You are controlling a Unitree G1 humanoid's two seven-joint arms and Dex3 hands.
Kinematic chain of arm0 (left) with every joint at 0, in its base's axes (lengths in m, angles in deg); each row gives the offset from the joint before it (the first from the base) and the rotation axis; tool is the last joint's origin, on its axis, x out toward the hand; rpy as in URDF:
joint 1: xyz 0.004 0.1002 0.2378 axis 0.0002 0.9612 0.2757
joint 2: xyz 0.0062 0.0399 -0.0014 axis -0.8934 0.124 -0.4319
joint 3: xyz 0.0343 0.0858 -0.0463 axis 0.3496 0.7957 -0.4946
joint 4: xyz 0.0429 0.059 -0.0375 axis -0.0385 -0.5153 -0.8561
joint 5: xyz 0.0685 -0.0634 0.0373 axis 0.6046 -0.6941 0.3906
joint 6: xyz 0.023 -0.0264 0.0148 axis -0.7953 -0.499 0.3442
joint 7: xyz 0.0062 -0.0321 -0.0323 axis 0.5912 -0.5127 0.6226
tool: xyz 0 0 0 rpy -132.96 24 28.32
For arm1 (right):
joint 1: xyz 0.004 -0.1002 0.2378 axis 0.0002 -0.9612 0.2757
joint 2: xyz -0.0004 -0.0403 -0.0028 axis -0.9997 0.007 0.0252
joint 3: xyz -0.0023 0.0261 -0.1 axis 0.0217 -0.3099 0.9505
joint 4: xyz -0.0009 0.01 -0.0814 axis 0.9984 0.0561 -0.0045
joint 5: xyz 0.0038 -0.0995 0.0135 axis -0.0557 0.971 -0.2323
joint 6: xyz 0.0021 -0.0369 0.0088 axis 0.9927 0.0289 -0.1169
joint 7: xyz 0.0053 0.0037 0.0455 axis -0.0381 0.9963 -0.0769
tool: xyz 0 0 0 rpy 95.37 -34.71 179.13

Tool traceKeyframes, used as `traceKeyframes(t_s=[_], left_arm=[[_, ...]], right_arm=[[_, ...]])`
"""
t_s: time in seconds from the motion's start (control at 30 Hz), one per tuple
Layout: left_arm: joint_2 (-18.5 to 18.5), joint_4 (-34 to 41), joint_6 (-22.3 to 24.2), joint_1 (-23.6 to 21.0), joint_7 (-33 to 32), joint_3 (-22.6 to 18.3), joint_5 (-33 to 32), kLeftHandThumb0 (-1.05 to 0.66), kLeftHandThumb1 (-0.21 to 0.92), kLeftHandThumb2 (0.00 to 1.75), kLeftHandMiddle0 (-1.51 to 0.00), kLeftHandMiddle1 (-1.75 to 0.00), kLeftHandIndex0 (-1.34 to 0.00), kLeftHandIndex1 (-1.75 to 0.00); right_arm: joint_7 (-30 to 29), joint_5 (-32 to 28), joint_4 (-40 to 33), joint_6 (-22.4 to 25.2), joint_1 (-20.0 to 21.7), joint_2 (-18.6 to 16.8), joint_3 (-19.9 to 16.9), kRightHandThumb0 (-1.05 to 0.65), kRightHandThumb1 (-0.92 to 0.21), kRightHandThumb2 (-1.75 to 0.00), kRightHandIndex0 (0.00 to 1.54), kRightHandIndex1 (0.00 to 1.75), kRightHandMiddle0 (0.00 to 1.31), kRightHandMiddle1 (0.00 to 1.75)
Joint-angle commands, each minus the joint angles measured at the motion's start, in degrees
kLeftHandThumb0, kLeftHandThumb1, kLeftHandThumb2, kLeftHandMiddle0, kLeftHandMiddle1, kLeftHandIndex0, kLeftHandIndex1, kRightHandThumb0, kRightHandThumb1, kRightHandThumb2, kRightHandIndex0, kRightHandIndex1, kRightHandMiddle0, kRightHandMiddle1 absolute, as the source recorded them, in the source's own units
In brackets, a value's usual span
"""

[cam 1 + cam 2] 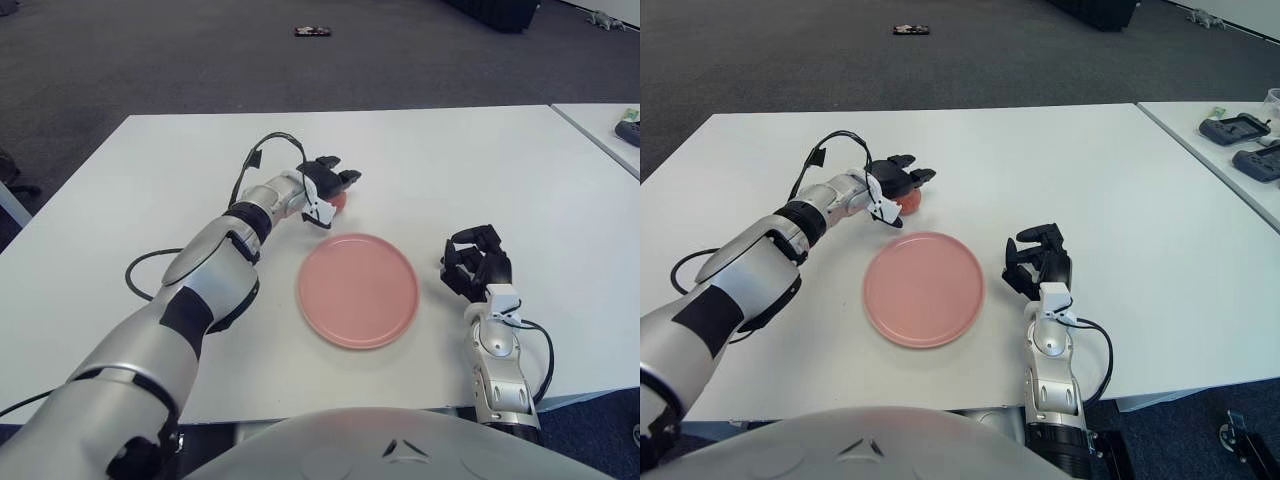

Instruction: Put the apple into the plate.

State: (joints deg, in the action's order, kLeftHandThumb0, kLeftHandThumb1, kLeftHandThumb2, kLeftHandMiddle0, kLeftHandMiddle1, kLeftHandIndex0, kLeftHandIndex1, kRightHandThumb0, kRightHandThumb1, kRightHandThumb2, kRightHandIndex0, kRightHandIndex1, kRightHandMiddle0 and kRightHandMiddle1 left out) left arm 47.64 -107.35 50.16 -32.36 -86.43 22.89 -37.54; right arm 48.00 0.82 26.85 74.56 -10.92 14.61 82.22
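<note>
A red-orange apple (338, 202) rests on the white table (150, 190), just beyond the far left edge of a pink plate (358, 290). My left hand (332, 180) reaches over the apple from the left. Its dark fingers are open and point past the apple, and the hand hides most of it. The plate holds nothing. My right hand (477, 262) rests on the table to the right of the plate, fingers relaxed, holding nothing.
A second white table (1230, 140) with dark devices stands to the right across a gap. A black cable (265, 145) loops off my left forearm. A small dark object (313, 31) lies on the carpet far behind.
</note>
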Motion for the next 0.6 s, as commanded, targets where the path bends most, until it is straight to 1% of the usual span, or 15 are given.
traceKeyframes(t_s=[0.0, 0.23, 0.57], left_arm=[[0.5, -1.4, 2.3, 0.2, 1.4, 0.2, -0.3, -1.02, 0.57, 0.74, 0.0, 0.0, 0.0, 0.0], [0.5, -2.2, 3.9, 0.8, 1.9, 0.8, 0.2, -1.05, 0.62, 0.69, 0.0, 0.0, 0.0, 0.0], [-0.2, -2.8, 5.1, 1.5, 2.2, 1.1, 0.2, -1.05, 0.64, 0.68, 0.0, 0.0, 0.0, 0.0]], right_arm=[[-0.5, 0.3, 0.1, -1.2, 0.2, 0.0, -0.2, -0.39, -0.66, -0.89, 0.56, 1.57, 0.35, 1.75], [-0.4, 0.4, 1.2, -2.9, 0.4, 0.5, -0.4, -0.39, -0.66, -0.89, 0.55, 1.59, 0.35, 1.75], [-0.5, -0.1, 2.6, -5.5, 0.6, 0.4, -1.0, -0.39, -0.66, -0.89, 0.54, 1.61, 0.35, 1.75]])
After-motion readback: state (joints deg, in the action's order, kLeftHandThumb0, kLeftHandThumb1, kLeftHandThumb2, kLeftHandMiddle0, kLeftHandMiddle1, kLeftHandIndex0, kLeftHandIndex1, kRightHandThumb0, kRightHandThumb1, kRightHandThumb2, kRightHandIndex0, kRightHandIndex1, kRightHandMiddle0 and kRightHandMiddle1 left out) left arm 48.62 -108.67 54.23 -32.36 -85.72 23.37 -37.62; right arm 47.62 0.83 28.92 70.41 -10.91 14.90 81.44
